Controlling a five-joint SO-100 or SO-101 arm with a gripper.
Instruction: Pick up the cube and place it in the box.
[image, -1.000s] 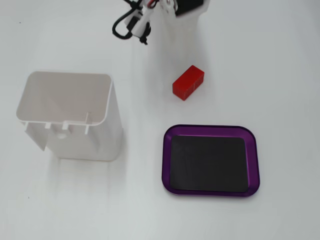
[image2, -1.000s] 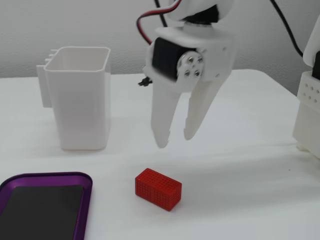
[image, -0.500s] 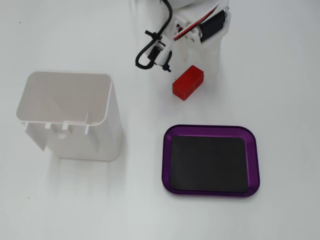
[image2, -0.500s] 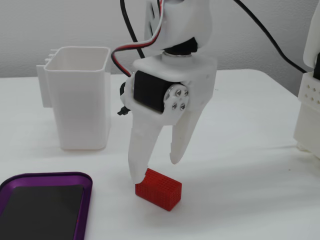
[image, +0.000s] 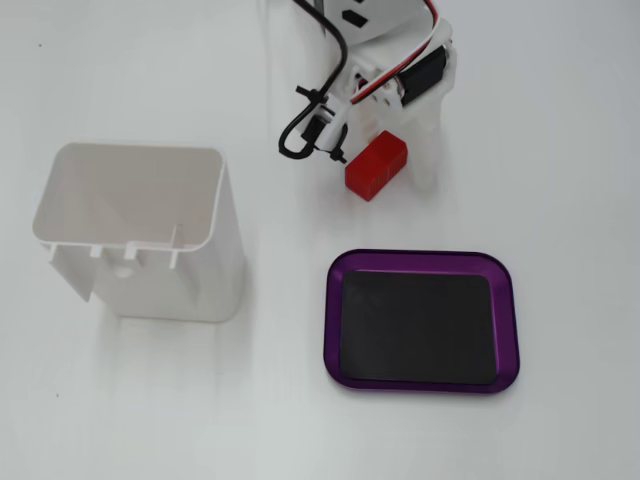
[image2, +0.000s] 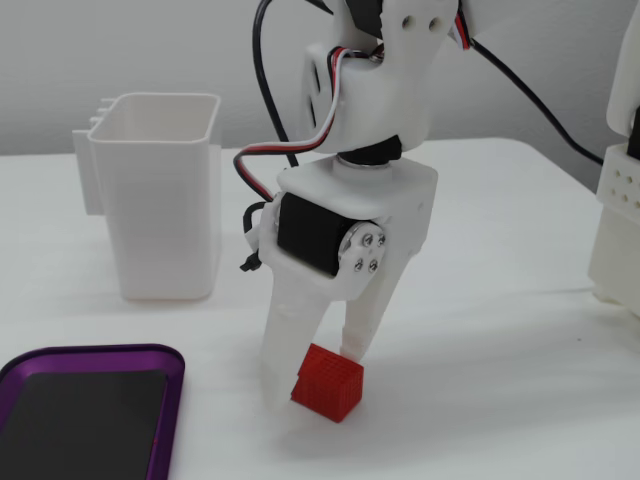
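Note:
The cube (image: 377, 165) is a small red block lying on the white table, set diagonally in a fixed view. It also shows in the other fixed view (image2: 328, 383). My gripper (image2: 315, 372) points straight down over it. Its white fingers (image2: 282, 345) stand apart on either side of the block's far end, with the tips at table height. The block looks to be resting on the table, a little skewed against the long finger. From above, the gripper (image: 385, 150) sits at the block's upper end. The box (image: 420, 318), a purple-rimmed tray with a black floor, lies just below the block and shows again at the bottom left (image2: 172, 375).
A tall white plastic container (image: 140, 235) stands left of the tray, and appears behind it in the other fixed view (image2: 165, 200). A black cable (image: 300, 125) loops off the arm. Another white structure (image2: 620, 200) stands at the right edge.

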